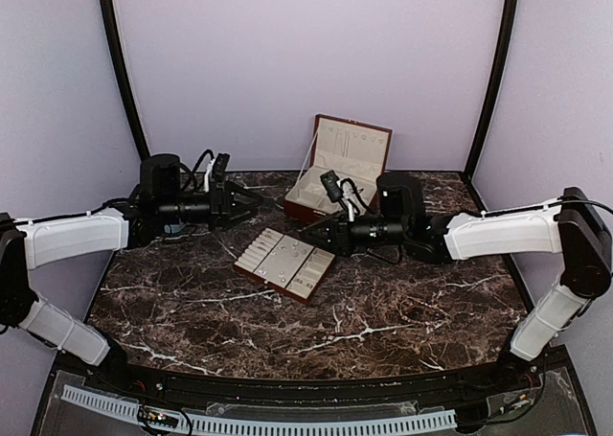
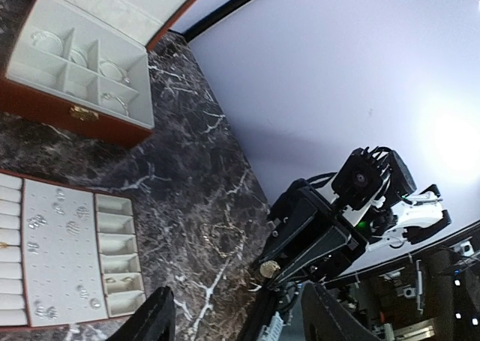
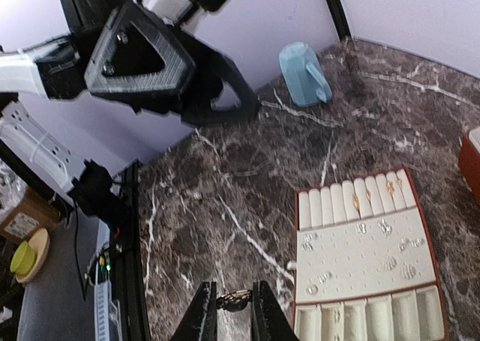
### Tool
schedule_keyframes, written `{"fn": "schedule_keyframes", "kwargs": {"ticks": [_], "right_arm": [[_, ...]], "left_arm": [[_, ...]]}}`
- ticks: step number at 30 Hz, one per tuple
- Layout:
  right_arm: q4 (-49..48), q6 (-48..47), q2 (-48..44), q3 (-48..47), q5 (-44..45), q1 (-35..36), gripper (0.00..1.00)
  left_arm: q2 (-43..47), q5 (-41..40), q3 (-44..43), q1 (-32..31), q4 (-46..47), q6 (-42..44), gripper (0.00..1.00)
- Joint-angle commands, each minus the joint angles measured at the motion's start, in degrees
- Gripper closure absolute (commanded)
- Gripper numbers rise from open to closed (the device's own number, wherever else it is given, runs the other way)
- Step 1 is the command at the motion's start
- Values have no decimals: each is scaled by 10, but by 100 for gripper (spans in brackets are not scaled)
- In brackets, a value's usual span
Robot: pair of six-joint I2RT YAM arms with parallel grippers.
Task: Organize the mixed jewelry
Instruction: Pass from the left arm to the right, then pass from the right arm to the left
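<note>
On the dark marble table point(image 1: 287, 345) the flat tray point(image 1: 270, 285) with its cream lining lay at an angle near the middle. The red-brown box point(image 2: 37, 105) stood open behind it, lid tipped back toward the wall. The right gripper point(image 3: 232, 288) reached in from the right, its two fingers drawn together and clamped on a small gold piece point(image 3: 234, 300), a ring or earring by the look of it. The piece was held over bare marble just beside the tray's edge; it was well clear of the table. The rest of the jewelry point(image 3: 409, 245) sat in the tray: a few gold rings point(image 3: 356, 201) tucked between the padded rolls at one end, and small silvery studs point(image 3: 386, 264) spread over the flat middle panel. A row of little square pockets ran along the other end. In the box, thin silvery hoops point(image 2: 114, 71) lay in several of the compartments. The left gripper point(image 1: 244, 204) hung above the table left of centre, near the tray, with its fingers point(image 2: 159, 315) spread wide and nothing between them. A blue cup point(image 3: 304, 75) stood near the back wall, close to that arm. A pale label on a cardboard carton point(image 3: 22, 217) off the table was too blurred to read, and any marking on the arms was too small to make out.
</note>
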State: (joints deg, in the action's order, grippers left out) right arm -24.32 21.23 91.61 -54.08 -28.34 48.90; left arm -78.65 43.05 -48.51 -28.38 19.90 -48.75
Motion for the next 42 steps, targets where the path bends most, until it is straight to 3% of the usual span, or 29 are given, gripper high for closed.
{"fn": "schedule_keyframes", "kwargs": {"ticks": [1, 9, 17, 27, 36, 42], "right_arm": [[168, -76, 5, -61, 13, -5, 87], [300, -103, 45, -136, -58, -8, 87], [334, -84, 39, -149, -139, -19, 87], [327, -63, 13, -130, -182, -25, 87], [311, -52, 5, -119, -191, -26, 87], [310, -51, 7, -114, -195, -26, 87]], "left_arm": [[36, -69, -28, 13, -124, 166, 39], [71, -33, 5, -10, -100, 372, 43], [117, -149, 59, -128, -90, 636, 48], [89, -300, 77, -235, -60, 765, 61], [30, -347, 47, -272, -39, 791, 71], [19, -358, 40, -276, -13, 782, 68]]}}
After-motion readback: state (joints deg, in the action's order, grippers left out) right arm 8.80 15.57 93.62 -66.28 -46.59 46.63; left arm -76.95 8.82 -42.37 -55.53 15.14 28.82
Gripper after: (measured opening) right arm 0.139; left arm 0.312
